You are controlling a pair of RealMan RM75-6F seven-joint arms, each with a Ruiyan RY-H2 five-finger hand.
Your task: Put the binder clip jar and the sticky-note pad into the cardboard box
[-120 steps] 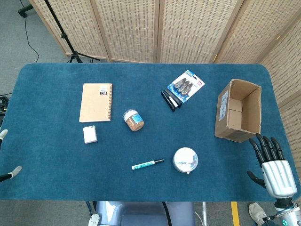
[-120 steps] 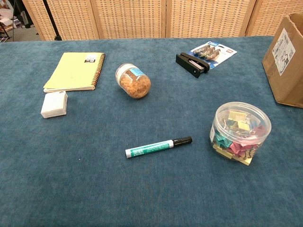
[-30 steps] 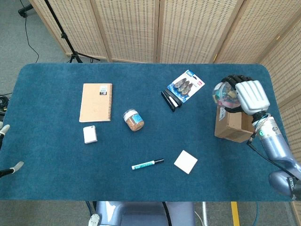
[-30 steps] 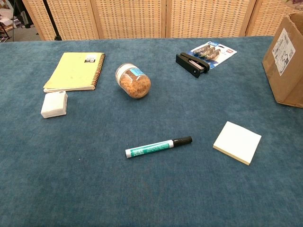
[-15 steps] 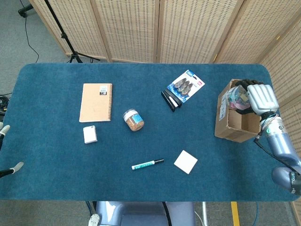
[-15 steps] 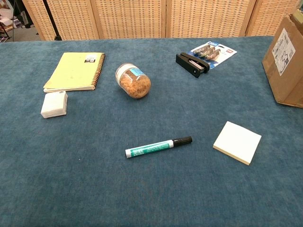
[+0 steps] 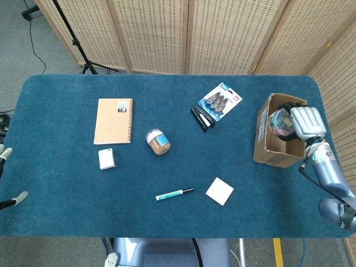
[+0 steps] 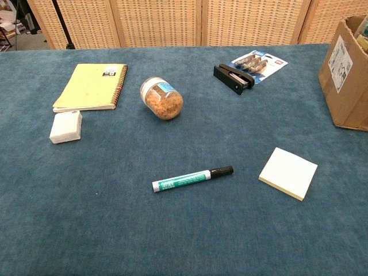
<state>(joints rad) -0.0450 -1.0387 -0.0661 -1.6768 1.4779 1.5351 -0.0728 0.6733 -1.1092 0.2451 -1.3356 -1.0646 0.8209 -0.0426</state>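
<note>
My right hand (image 7: 305, 123) reaches down into the open cardboard box (image 7: 268, 143) at the table's right side and holds the clear binder clip jar (image 7: 280, 122) inside it. The chest view shows the box's side wall (image 8: 344, 80) at the right edge and part of the jar at the box's open top. The pale yellow sticky-note pad (image 7: 219, 191) lies flat on the blue cloth, left of and nearer than the box; the chest view has this sticky-note pad (image 8: 288, 172) too. Only the fingertips of my left hand (image 7: 11, 201) show at the left edge of the head view, apart and holding nothing.
On the cloth lie a green marker (image 7: 174, 193), a jar of brown bits (image 7: 158, 142) on its side, a spiral notebook (image 7: 113, 120), a white eraser (image 7: 106, 158), a black stapler (image 7: 202, 118) and a blister pack (image 7: 220, 101).
My right hand lifted the binder clip jar off the sticky-note pad, carried it right over the box, and has now lowered it inside. The pad stayed where it was.
</note>
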